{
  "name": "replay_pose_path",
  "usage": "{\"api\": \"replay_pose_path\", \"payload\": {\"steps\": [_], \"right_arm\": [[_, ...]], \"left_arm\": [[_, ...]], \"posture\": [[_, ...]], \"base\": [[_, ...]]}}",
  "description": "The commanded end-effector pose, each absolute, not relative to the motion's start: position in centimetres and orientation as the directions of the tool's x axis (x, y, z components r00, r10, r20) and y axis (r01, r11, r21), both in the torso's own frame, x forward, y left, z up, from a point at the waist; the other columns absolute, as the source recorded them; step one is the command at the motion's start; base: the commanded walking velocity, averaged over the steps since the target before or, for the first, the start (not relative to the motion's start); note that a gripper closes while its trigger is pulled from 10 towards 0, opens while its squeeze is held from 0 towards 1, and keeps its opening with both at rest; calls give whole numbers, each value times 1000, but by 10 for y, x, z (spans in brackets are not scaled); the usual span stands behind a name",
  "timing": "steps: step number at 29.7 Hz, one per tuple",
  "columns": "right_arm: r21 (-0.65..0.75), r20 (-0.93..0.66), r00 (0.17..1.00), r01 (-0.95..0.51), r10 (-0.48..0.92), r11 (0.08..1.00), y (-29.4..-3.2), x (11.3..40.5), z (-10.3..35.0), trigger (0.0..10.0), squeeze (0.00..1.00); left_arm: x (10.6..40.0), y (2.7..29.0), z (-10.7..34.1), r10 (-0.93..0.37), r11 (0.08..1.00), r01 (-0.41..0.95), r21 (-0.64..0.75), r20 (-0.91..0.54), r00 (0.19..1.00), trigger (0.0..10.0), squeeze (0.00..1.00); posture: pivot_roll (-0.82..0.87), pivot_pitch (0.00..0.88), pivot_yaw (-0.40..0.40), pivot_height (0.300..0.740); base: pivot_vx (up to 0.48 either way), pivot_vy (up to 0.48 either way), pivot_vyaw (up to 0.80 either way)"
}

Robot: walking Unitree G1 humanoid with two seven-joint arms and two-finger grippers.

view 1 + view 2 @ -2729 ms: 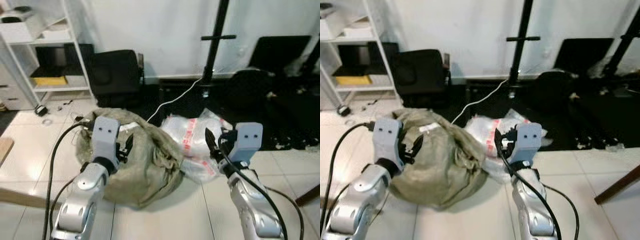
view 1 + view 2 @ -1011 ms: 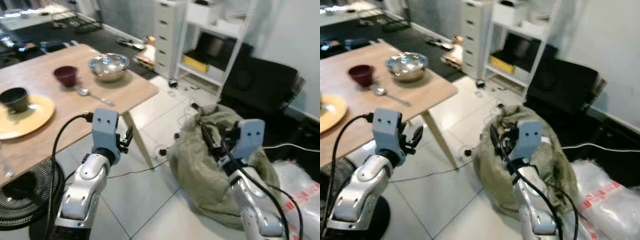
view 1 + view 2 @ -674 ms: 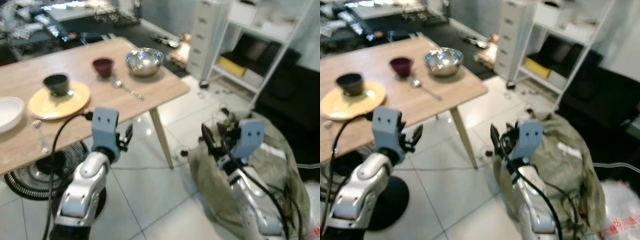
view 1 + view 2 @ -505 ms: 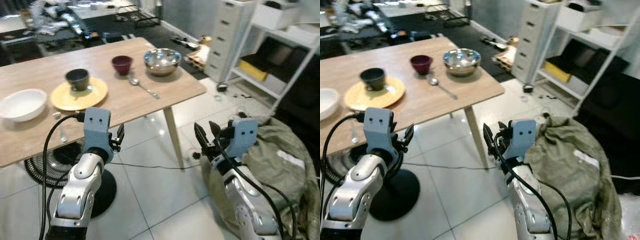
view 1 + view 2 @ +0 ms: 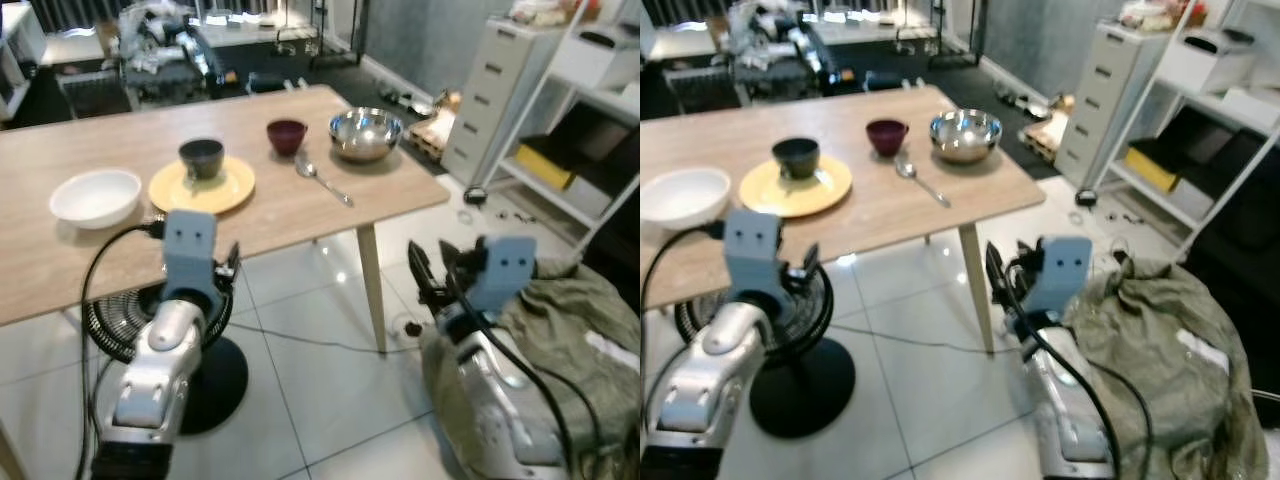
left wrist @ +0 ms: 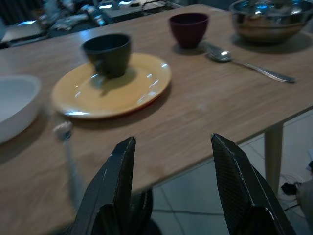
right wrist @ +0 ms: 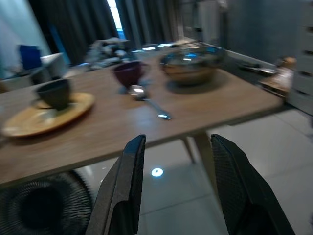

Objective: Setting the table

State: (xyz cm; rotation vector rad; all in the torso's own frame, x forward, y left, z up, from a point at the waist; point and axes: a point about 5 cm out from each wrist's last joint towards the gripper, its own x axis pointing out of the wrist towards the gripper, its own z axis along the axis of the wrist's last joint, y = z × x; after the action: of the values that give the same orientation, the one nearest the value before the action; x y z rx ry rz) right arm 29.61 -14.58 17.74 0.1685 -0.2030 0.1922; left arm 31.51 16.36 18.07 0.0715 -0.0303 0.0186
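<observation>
I see the light wooden tabletop (image 5: 290, 205) ahead of both tools. My left tool (image 6: 171, 161) hangs just short of its near edge, fingers apart and empty; beyond it lie the round yellow plate (image 6: 111, 85) carrying a dark cup (image 6: 107, 53), a white bowl (image 6: 14, 105) and a maroon cup (image 6: 189, 29). My right tool (image 7: 178, 161), also spread and empty, faces the shiny steel bowl (image 7: 190, 61) and metal spoon (image 7: 146, 100). A black floor fan (image 5: 800, 345) stands under the tabletop.

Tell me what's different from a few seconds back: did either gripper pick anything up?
No. The view swung from the sacks on the floor round to the wooden table. The left gripper and right gripper stay open and empty, short of the table. The dark cup still sits on the yellow plate.
</observation>
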Motion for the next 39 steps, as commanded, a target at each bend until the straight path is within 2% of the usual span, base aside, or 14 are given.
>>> {"api": "replay_pose_path", "payload": {"steps": [1, 13, 23, 30, 35, 36, 39], "right_arm": [[155, 205, 968, -178, 144, 972, -153, 296, 174, 10000, 0], [173, 220, 966, -178, 138, 969, -153, 295, 176, 10000, 0], [170, 264, 953, -197, 148, 966, -156, 297, 185, 10000, 0], [114, 245, 942, -264, 230, 958, -155, 298, 187, 10000, 0], [6, 157, 933, -330, 325, 944, -154, 299, 181, 10000, 0], [-55, 88, 933, -344, 348, 937, -153, 301, 173, 10000, 0], [-84, 52, 936, -342, 347, 936, -151, 303, 167, 10000, 0]], "left_arm": [[315, 157, 177, -1, 997, -1, 73, 23, 1000, 10000, 0], [316, 158, 179, 5, 996, -9, 92, 36, 999, 10000, 0], [316, 155, 189, -25, 987, 9, 160, 99, 995, 10000, 0], [316, 151, 197, -86, 979, 59, 197, 132, 988, 10000, 0], [312, 144, 206, -207, 954, 168, 250, 140, 968, 10000, 0], [308, 142, 209, -290, 927, 246, 284, 124, 949, 10000, 0], [307, 144, 210, -330, 911, 289, 293, 99, 939, 10000, 0]], "posture": [[-68, 0, 72, 740], [-68, 0, 74, 740], [-64, 0, 75, 740], [-64, 0, 76, 740], [-61, 0, 72, 740], [-59, 0, 70, 740], [-52, 0, 69, 740]], "base": [[480, 0, 0], [480, 0, 0], [480, 0, 0], [281, 0, 0], [0, 0, 0], [0, 0, 0], [0, 0, 0]]}}
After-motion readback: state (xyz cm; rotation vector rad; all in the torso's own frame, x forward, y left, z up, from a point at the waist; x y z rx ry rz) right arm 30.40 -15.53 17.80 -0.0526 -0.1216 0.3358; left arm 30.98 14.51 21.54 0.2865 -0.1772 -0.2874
